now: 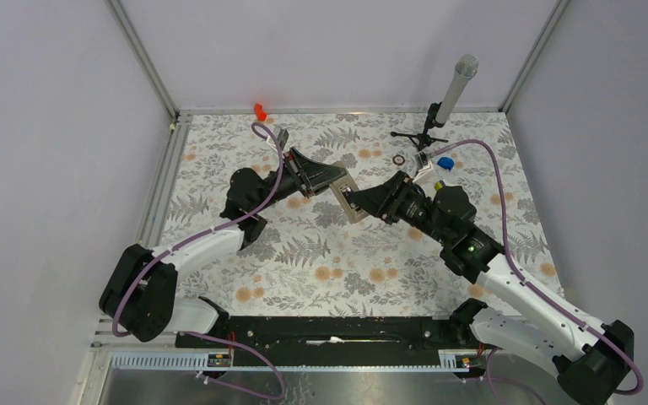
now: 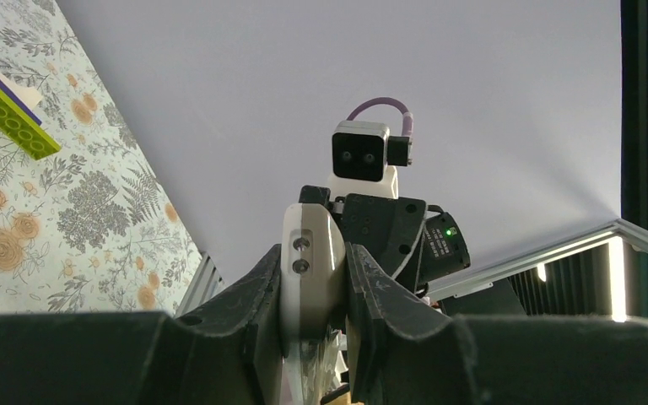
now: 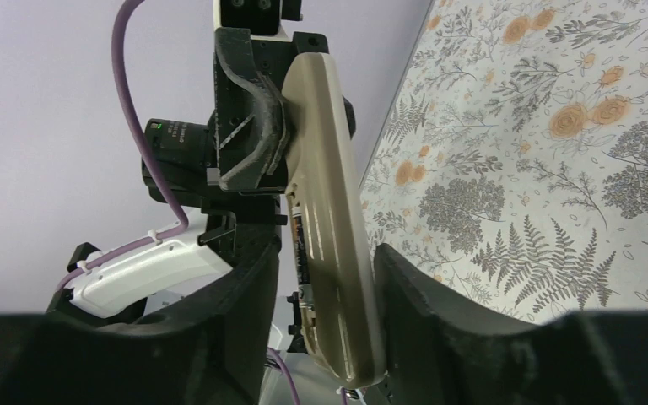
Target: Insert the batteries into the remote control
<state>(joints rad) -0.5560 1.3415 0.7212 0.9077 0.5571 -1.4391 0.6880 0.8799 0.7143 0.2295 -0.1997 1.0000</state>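
Remote control (image 3: 325,169) is mid-air over the table (image 1: 304,270) centre. Left claw (image 2: 312,270) is clamped on it; right claw (image 3: 327,261) straddles it, grip unclear. A battery is visible in the open compartment, so you have at least one loaded.

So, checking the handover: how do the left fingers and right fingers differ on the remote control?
The left fingers clamp the remote control tight; the right fingers only flank it, seemingly with a slim gap on one side. Left fingers hold one end, right fingers the opposite. Both face the same remote.
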